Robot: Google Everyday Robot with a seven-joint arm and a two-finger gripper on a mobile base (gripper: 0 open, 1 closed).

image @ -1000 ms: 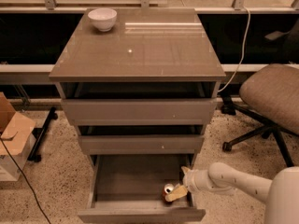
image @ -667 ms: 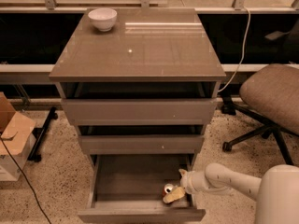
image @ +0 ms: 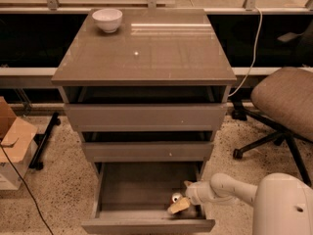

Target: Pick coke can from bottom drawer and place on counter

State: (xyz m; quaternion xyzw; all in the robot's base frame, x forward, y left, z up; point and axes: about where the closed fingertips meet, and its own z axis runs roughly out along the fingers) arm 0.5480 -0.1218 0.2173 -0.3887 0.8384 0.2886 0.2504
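Speckled floor (image: 63, 190) lies all around a grey-brown cabinet with three drawers. The bottom drawer (image: 146, 225) is pulled out, and you can look down into its dark, flat inside. The tool (image: 177, 205) is down in that drawer, in the front right corner. It has a tan tip and sits at the end of a white arm (image: 230, 186). The arm reaches in from the right, from the big white robot body (image: 283, 207).

The coke can (image: 175, 197) is in the bottom drawer too, right at the tool, just above its tan tip. Only a small round silver bit with a dark middle shows. It is too dark there to see its red side. The tool is wide open, not holding the can.

Right above the tool is the front of the middle drawer (image: 146, 151), and it hangs over the back part of the open drawer. Above that is the top drawer (image: 146, 116). Higher still is the counter (image: 146, 53), smooth and shiny, with light glinting on it. A white bowl (image: 107, 19) sits on the counter's far left corner, well up and to the left of the tool.

Up and to the right of the tool stands a brown office chair (image: 288, 97) on black legs. A white cable (image: 252, 58) hangs down behind it, past the counter's right side. Far to the left of the tool is a cardboard box (image: 12, 136) on the floor.
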